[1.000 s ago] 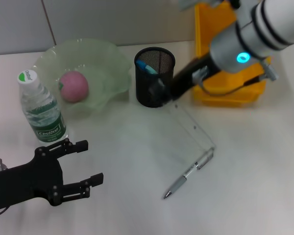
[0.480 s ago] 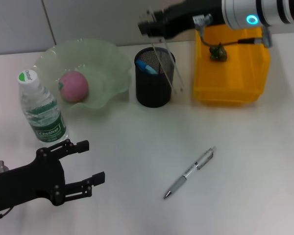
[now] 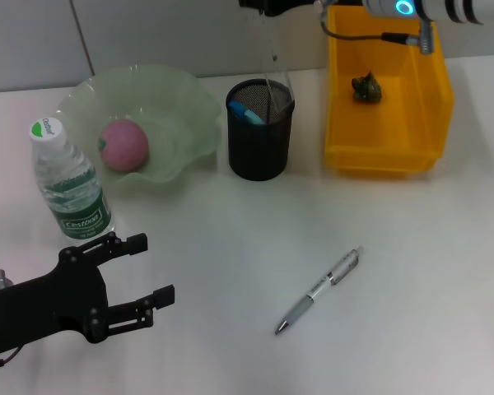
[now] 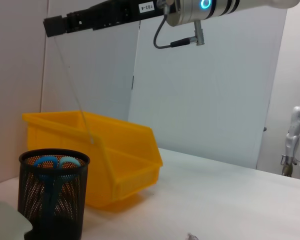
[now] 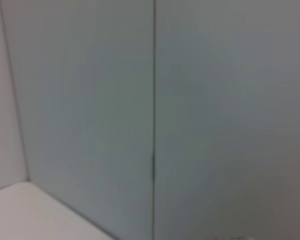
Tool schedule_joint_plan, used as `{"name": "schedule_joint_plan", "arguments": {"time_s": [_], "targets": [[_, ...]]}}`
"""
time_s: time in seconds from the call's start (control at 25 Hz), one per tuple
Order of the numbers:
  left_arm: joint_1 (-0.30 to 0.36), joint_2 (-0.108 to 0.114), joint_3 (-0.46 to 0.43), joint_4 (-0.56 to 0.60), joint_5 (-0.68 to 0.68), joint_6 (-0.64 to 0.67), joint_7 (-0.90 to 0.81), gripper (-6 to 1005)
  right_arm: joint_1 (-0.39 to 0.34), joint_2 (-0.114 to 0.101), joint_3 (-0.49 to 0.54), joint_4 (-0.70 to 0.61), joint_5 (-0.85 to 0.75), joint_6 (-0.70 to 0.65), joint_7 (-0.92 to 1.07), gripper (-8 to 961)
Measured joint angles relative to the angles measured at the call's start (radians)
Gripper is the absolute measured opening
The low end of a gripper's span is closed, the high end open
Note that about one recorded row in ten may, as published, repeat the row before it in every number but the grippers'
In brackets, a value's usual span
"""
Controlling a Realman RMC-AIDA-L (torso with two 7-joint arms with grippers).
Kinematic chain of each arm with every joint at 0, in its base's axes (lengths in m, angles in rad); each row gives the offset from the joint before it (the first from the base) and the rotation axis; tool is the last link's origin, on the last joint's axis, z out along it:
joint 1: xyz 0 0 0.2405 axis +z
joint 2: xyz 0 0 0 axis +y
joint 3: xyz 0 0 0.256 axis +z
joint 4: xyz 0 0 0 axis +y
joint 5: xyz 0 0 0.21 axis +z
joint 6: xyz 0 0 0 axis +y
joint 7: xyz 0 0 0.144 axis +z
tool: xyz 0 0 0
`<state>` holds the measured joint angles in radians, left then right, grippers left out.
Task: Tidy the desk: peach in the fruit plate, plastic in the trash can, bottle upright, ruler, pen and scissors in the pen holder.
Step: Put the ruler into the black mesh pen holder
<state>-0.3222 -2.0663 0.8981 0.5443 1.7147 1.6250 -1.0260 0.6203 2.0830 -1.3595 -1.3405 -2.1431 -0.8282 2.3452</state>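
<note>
The right gripper (image 4: 52, 26) was seen high above the desk, over the black mesh pen holder (image 3: 260, 140), clamped on the upper end of the clear ruler (image 4: 72, 87), which hung slanting down with its lower end above the holder's rim, close to the front of the yellow trash can (image 3: 387, 99). Blue-handled scissors (image 4: 57, 164) were already standing in the holder. A small crumpled piece (image 3: 366, 87) was seen lying in the trash can.

The peach (image 3: 124, 145) lay in the green fruit plate (image 3: 181, 107), and the bottle (image 3: 70, 181) stood upright just beside the plate's near-left edge. The pen (image 3: 317, 290) lay alone on the open white desk (image 3: 428, 271), well apart from everything, with free room on all sides. The left gripper (image 3: 140, 271) was held low near the front-left edge, fingers spread apart and nothing between them.
</note>
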Motion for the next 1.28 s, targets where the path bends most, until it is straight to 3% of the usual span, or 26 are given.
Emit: {"name": "schedule_joint_plan", "arguments": {"time_s": [0.32, 0.48, 1.28], "targets": [[-0.005, -0.001, -0.013, -0.024, -0.009, -0.001, 0.009, 845, 0.013, 0.0, -0.073, 0.079, 0.009, 0.162, -0.001, 392], [-0.007, 0.0, -0.015, -0.024, -0.009, -0.009, 0.013, 845, 0.013, 0.001, -0.163, 0.131, 0.022, 0.287, -0.001, 392], [-0.006, 0.002, -0.014, -0.026, -0.008, -0.014, 0.014, 845, 0.015, 0.002, -0.33, 0.283, 0.107, 0.578, 0.005, 392]]}}
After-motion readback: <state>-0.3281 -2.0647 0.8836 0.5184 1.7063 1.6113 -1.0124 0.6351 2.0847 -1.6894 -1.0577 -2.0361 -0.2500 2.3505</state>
